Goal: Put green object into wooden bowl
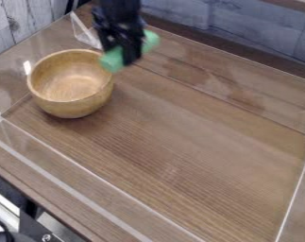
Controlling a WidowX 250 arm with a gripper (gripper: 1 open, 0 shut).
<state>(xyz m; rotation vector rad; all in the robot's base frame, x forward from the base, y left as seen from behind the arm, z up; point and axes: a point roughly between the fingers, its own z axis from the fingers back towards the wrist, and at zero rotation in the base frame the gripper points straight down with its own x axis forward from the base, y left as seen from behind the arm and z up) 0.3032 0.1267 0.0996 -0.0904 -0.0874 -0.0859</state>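
Note:
A small bright-green block (115, 60), the green object, hangs in the air, blurred by motion, with my black gripper (121, 52) shut on it and pointing down. The block sticks out on both sides of the fingers. It is just right of and above the rim of the wooden bowl (70, 83), a round tan bowl that stands on the table at the left. The bowl is empty inside.
Clear plastic walls (142, 189) fence the brown wooden tabletop at the front and sides. A clear plastic stand (87, 28) rises behind the bowl, right beside the arm. A grey plank wall lies behind the table.

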